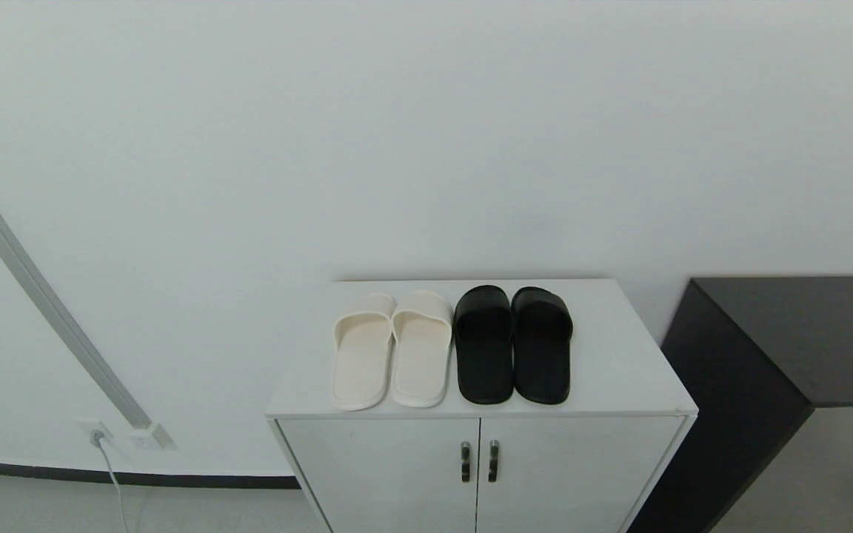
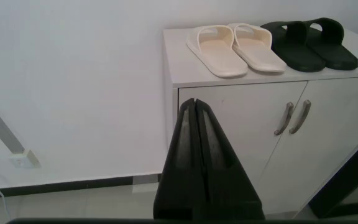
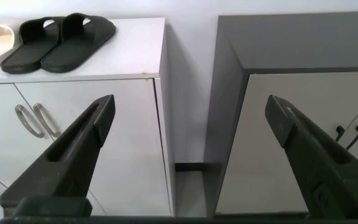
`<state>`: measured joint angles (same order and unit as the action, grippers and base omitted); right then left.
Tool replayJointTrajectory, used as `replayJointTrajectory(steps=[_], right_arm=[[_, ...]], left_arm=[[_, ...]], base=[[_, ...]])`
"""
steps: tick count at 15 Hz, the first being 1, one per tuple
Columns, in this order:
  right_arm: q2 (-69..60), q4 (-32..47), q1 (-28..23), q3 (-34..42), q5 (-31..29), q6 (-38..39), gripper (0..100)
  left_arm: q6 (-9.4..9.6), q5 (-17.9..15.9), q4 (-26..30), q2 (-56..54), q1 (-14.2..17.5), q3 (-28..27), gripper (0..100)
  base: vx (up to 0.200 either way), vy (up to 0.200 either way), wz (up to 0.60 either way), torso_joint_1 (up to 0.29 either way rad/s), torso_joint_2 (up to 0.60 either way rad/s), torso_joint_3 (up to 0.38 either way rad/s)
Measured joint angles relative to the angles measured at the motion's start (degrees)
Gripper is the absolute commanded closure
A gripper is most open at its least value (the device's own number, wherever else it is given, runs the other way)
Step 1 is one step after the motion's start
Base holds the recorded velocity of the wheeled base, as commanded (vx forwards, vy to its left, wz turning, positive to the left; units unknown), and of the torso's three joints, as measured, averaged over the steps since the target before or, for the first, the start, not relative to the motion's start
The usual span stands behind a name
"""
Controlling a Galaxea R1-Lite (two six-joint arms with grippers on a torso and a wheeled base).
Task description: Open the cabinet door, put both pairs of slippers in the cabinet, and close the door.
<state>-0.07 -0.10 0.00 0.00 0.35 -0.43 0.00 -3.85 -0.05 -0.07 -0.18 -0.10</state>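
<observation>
Cabinet (image 1: 619, 348) doors are both shut, so step one is not yet done. White pair (image 1: 419, 359) and black pair (image 1: 486, 348) sit on its top side by side, toes to the wall, heels near the front edge. White is on the left, and the pairs are about touching.

Left tool (image 2: 195, 106) has its fingers together, right tool (image 3: 190, 102) has them wide apart. Both are low in front of the cabinet, clear of it.

Handles (image 1: 465, 460) are two thin vertical metal bars at the centre seam, likely stiff and slick. Pinch mid-bar and pull straight out.

Slippers look light, soft and bendy. Best grip is probably across the strap, or on the two inner edges together.

Dark cabinet (image 1: 804, 333) stands just to the right and may crowd the right door's swing. Wall socket (image 1: 97, 431) is on the left, well apart.
</observation>
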Motion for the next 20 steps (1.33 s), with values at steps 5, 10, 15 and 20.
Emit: replayJointTrajectory(steps=[5,10,15,20], right_arm=[[0.78,0.00,0.18,0.00,0.33,1.02,0],[9.33,-0.77,1.34,-9.51,2.84,5.51,0],[35.01,-9.12,7.00,-14.14,8.48,5.75,0],[64.27,-28.83,23.32,-18.19,0.44,10.65,0]], left_arm=[[0.05,-0.02,0.02,0.00,0.00,0.00,100],[0.00,-0.02,0.02,0.00,0.02,0.00,100],[0.02,-0.02,0.02,0.00,0.00,0.00,100],[0.00,0.06,0.00,0.00,0.00,0.00,100]], base=[[0.000,0.000,0.00,0.000,0.00,0.000],[0.000,0.000,0.00,0.000,0.00,0.000],[0.000,0.000,0.00,0.000,0.00,0.000],[0.000,0.000,0.00,0.000,0.00,0.000]])
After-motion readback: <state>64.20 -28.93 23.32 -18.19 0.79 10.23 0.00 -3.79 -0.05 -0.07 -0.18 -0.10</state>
